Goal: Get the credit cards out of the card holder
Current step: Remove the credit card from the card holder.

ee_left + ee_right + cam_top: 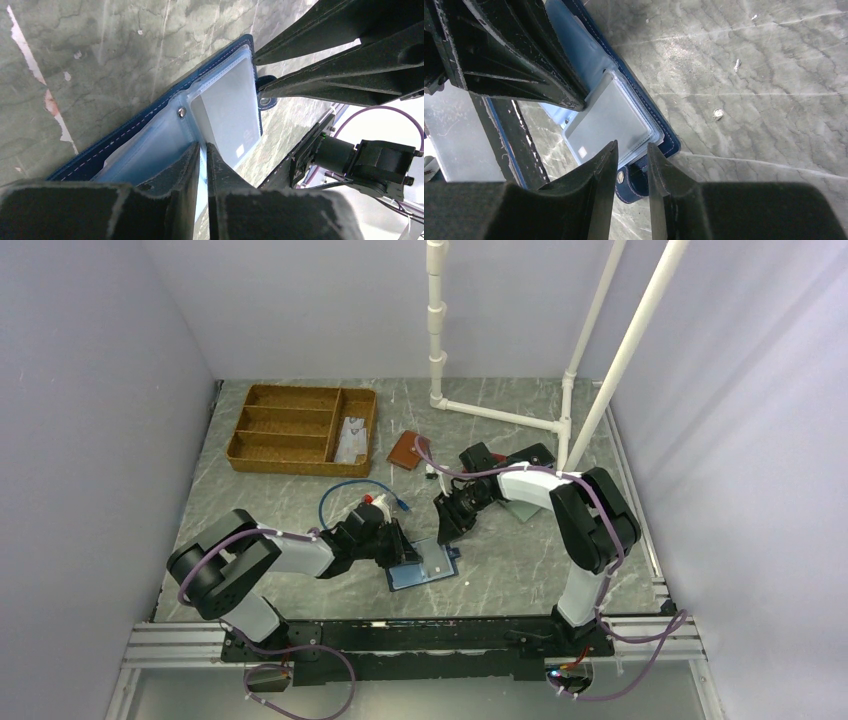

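Grey marbled table (520, 570) carries the card holder (432, 566), which lies spread open between the two arms, near the front edge and well apart from the woven tray (300, 425) at the back. No card looks to be out of it yet, so I judge the step in hand to be the first extraction: steadying the wallet and getting at a pocket. The left gripper (202, 150) comes down on the inner leaf with its jaws narrow, apparently pinched on the edge of a clear plastic sleeve (150, 150), though the pads hide the contact itself. The right gripper (632, 146) hovers over the outer corner, jaws a little parted and holding nothing. The next move, as I read it, calls for the right fingertips to catch the exposed short edge of the credit card (611, 117) and slide it out along the pocket while the left keeps the leaf down. That card is pale grey and sits inside its sleeve; the navy snap tab (630, 182) juts out just beside it.
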